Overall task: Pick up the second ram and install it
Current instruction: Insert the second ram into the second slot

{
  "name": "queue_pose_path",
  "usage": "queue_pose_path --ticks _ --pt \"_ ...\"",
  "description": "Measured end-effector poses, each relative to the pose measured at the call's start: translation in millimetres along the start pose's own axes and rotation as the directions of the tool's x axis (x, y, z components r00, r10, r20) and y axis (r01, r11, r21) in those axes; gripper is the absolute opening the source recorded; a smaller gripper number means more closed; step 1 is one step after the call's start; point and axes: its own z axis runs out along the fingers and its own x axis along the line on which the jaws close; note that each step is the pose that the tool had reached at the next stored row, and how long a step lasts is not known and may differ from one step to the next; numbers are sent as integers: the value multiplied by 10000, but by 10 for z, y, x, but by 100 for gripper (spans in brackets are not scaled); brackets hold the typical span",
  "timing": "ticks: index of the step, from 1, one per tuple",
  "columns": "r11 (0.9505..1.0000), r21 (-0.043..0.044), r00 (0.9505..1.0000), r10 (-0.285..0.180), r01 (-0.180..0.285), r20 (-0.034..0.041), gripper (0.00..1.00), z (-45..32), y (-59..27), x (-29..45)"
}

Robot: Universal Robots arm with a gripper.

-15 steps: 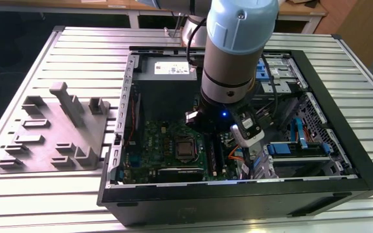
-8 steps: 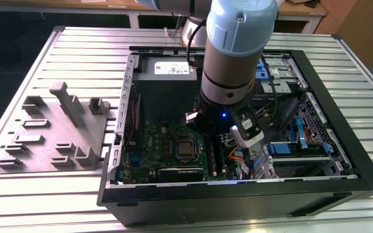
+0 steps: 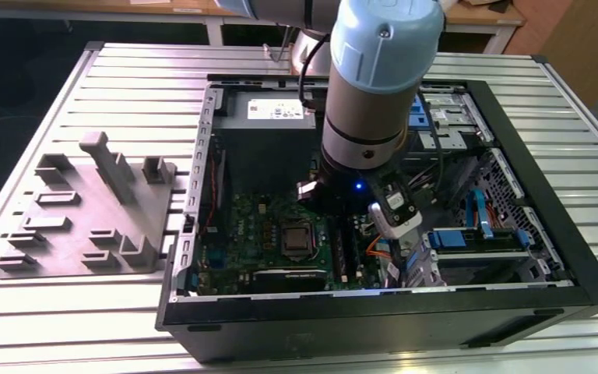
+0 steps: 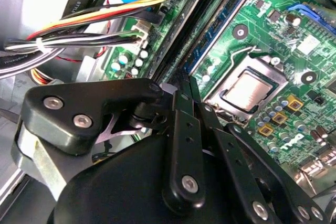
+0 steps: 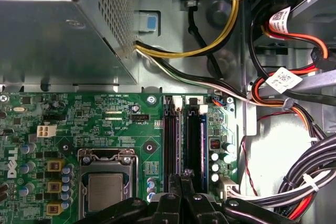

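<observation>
gripper: black linkage gripper [image 5: 181,179], low inside the open black desktop computer case [image 3: 548,234], its tip right over the long black plastic memory slots [image 5: 170,145] of the green motherboard [image 5: 105,129].
grip state: cannot tell. The tip is packed in against the slots in both wrist views, and nothing shows plainly whether it is closed on anything.
the second ram: the best candidate is the thin, dark blue-green strip [image 4: 212,32] standing on edge in the slot line. It starts just beyond the gripper tip and runs straight away from it. It seems seated, not carried, but I cannot confirm that.
long axis: parallel to the slots and in line with the gripper linkage [image 4: 184,129]. The near end of the strip is at the tip and the far end is well out ahead.
to one side of the hand: the square metal processor socket [image 5: 105,190], near but apart from the slots.
to the other side: a bundle of black, red and orange cables [image 5: 310,177].
arm pose: the grey and pale blue arm [image 3: 377,93] comes down steeply into the case, wrist pointing at the board.
judgement: alignment over the slot decides this step, and the tip sits on that line.
</observation>
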Motion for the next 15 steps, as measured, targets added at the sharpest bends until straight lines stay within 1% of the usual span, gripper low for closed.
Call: queue_pose_path --ticks 2,10,11,15 --pt "10000 -1 10000 0 0 1 11 13 -1 0" --pt "10000 -12 10000 0 0 4 12 21 0 1" --pt "10000 -10 10000 0 0 4 18 21 0 1" --pt "10000 0 10000 0 0 0 18 11 -1 1"
